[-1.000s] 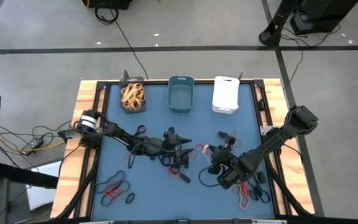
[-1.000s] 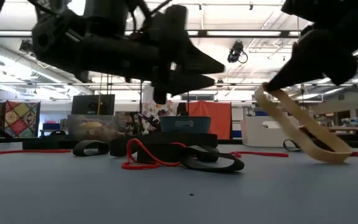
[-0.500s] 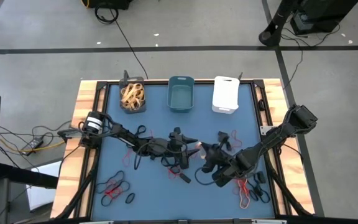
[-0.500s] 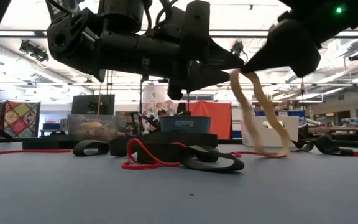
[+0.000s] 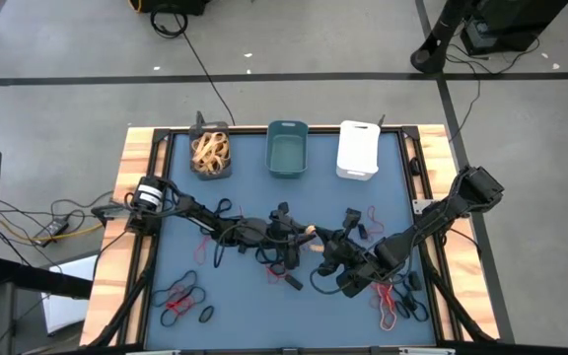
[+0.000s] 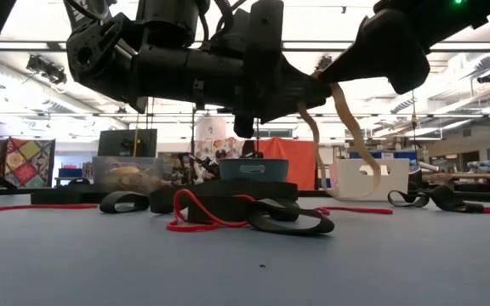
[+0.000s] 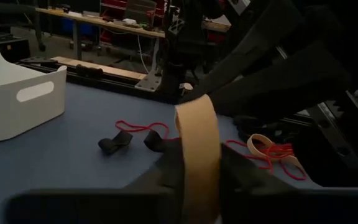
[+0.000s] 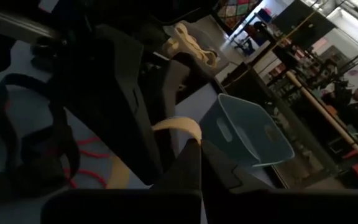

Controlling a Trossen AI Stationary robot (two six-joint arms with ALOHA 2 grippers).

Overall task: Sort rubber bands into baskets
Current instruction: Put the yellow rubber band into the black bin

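Handover mid-frame: the left gripper (image 5: pixel 307 233) is just closing on the tan band (image 6: pixel 340 104) that the right gripper (image 5: pixel 321 237) still clamps, ready for the dark basket (image 5: pixel 210 154).

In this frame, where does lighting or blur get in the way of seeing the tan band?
Low view: bright ceiling lights turn both arms into silhouettes, though the tan band hangs clearly between them. Right wrist view: dim, its near fingers dark and soft. Left wrist view: well lit, near edge blurred. High view: evenly lit.
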